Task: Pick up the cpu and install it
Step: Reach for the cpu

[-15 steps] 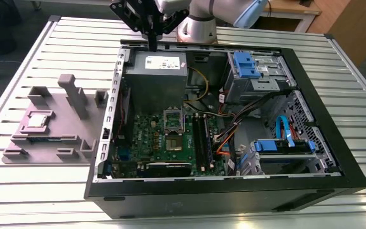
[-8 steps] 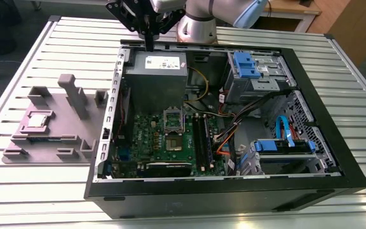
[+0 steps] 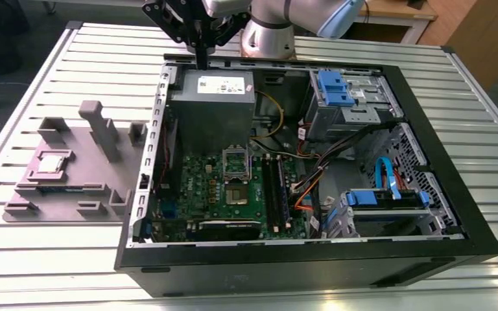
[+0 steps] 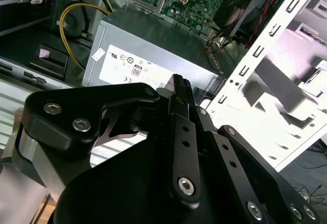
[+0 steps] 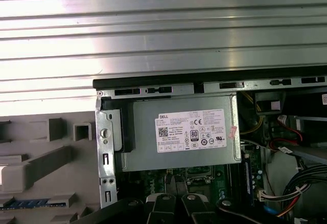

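While the gripper (image 3: 202, 63) hangs over the far rim of the open case (image 3: 318, 259), its fingers look pressed together with nothing between them. The tips point down at the grey box (image 3: 212, 107). In the second wrist view they (image 4: 179, 88) stand above that box's white label (image 4: 138, 70). Well apart from the gripper, the cpu (image 3: 52, 162) lies flat in a square seat on the grey tray (image 3: 85, 172). The tray sits on the slatted table (image 3: 76, 58), at the exterior view's left of the case. Inside the case, the green board (image 3: 231, 194) lies just beside the box.
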`<state>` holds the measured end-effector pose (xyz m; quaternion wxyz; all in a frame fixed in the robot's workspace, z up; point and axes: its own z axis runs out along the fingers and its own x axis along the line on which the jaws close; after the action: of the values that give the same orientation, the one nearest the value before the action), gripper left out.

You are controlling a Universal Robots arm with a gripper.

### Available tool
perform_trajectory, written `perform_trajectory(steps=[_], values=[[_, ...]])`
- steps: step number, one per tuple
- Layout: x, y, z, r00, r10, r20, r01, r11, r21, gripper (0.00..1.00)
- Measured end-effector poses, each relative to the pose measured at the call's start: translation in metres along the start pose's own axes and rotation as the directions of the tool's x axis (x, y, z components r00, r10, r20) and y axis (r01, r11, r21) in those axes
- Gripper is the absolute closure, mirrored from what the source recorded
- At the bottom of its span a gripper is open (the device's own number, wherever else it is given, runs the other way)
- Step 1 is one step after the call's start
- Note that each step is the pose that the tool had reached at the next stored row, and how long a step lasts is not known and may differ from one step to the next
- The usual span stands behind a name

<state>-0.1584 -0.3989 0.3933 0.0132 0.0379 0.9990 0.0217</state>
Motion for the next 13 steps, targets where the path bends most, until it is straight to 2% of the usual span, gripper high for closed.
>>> perform_trajectory(steps=[13], values=[[0.0041,-0.0003,-0.0001,1.0000,0.000,0.0000,0.000,1.0000,0.0001,0.89]])
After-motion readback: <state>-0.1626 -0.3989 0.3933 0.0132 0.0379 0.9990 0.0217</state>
